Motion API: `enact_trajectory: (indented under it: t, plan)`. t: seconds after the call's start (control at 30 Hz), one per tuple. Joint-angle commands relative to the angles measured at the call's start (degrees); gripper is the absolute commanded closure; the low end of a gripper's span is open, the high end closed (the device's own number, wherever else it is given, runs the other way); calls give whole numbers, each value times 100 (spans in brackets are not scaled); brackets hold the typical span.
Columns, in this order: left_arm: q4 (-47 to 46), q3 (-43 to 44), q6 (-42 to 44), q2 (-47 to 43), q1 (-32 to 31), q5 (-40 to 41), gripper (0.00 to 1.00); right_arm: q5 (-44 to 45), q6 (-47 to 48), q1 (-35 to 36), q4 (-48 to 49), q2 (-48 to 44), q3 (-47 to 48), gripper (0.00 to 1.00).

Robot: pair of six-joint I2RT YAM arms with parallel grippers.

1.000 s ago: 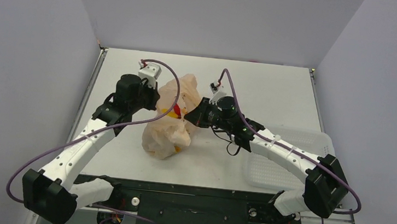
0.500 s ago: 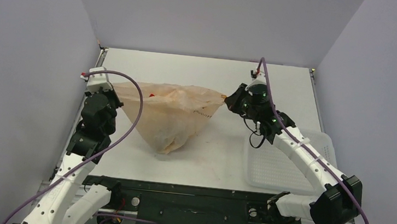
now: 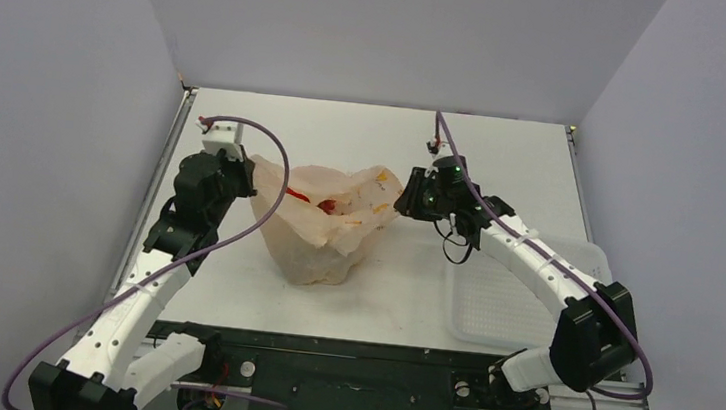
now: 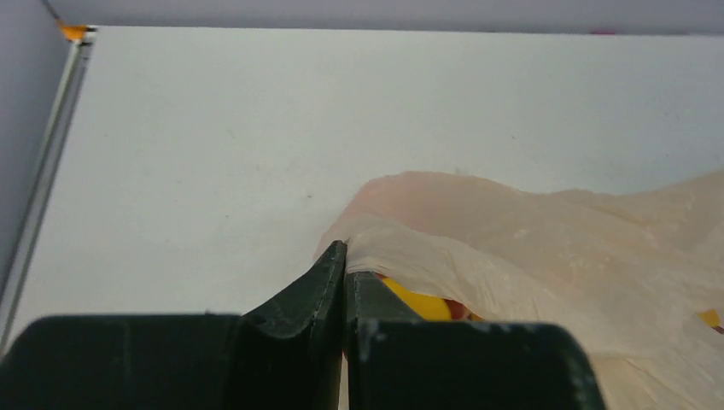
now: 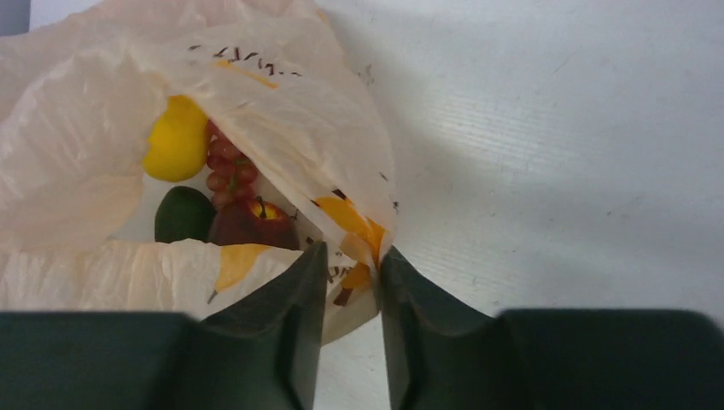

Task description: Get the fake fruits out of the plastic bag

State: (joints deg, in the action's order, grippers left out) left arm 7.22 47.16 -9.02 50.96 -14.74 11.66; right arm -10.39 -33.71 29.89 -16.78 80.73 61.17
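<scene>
While the plastic bag [image 3: 321, 236] sits just left of the bench's [image 3: 504, 158] middle in the overhead view, its mouth gapes upward, stretched between the two arms. At the bag's 10 o'clock the left hand [image 4: 345, 278] is clenched on the rim. Its wrist camera shows both fingers pressed flat together with a fold of pale plastic caught at their tips. At the bag's 2 o'clock the right hand [image 5: 353, 273] is letting go of the opposite rim, a bunched, banana-printed strip of plastic filling the narrow gap between its fingers. Through the opening, the right wrist view shows the fruits lying inside the bag, clustered close together. A yellow piece [image 5: 175, 137] is at 12 o'clock of the cluster, with a string of red berries [image 5: 229, 166] just beside it. A dark green avocado shape [image 5: 181, 213] lies at 8 o'clock and a dark maroon fruit [image 5: 252, 224] at 5 o'clock. A white perforated tray [image 3: 499, 314] lies on the bench at the bag's 4 o'clock, apart from it.
</scene>
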Motion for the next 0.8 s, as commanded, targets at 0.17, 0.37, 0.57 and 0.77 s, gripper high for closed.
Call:
enact_trajectory:
  t: [0.17,0.37,0.57,0.77]
  plan:
    - [-180,481,-91,424,24,-1849,100,835,979,617,-665,-537,883,37]
    - [-241,456,-116,386,25,-1881,100,1393,1162,946,-929,-929,1195,31]
    - [-245,445,-143,363,24,-1874,100,1273,1265,1592,-703,-884,1262,31]
    - [-278,413,-155,318,24,-1837,100,785,1035,2543,4,-68,934,52]
